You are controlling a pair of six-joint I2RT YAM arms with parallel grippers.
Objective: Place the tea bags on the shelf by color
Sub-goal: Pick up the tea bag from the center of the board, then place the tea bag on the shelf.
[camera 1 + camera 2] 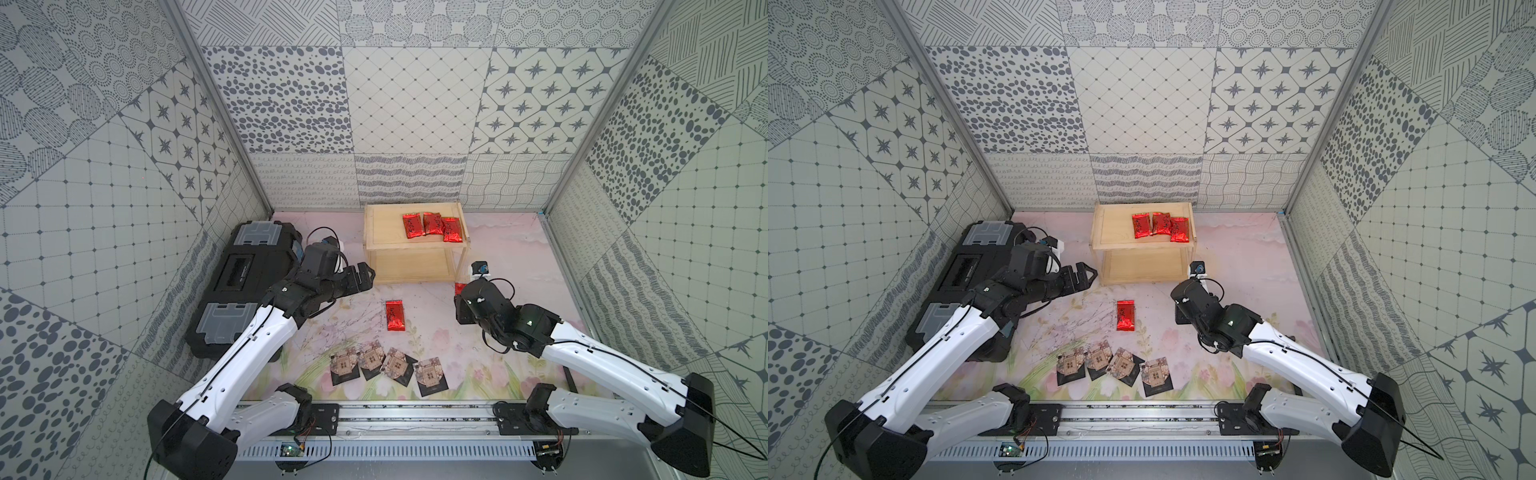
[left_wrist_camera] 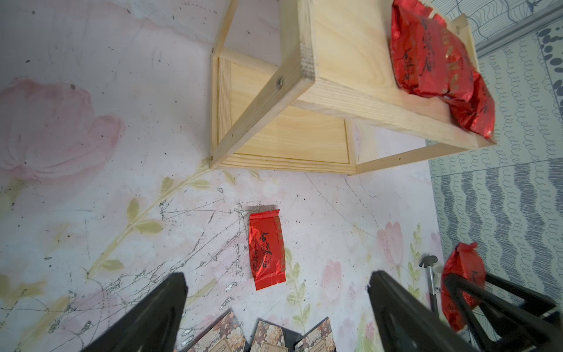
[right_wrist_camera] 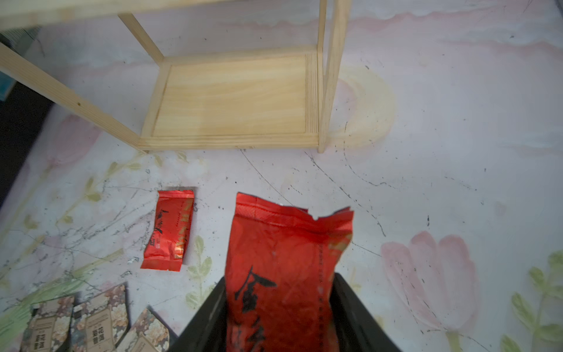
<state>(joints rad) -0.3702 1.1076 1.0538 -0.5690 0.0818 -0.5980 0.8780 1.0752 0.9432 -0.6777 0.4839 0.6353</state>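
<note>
Grips a red sachet [image 3: 283,237] in the right hand [image 3: 280,283], beside the shelf's [image 1: 386,232] front right post. Holds left hand [image 1: 362,275] wide open.

Overhead pair; wrists close — shelf [image 2: 344,55] shared.

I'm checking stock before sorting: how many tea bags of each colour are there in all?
Shiny red foil oblong tea bags: 5 (3 on pale wooden shelf, 1 on table, 1 in right arm's fingers)
Flat black square floral tea bags: 4
Total: 9
</note>
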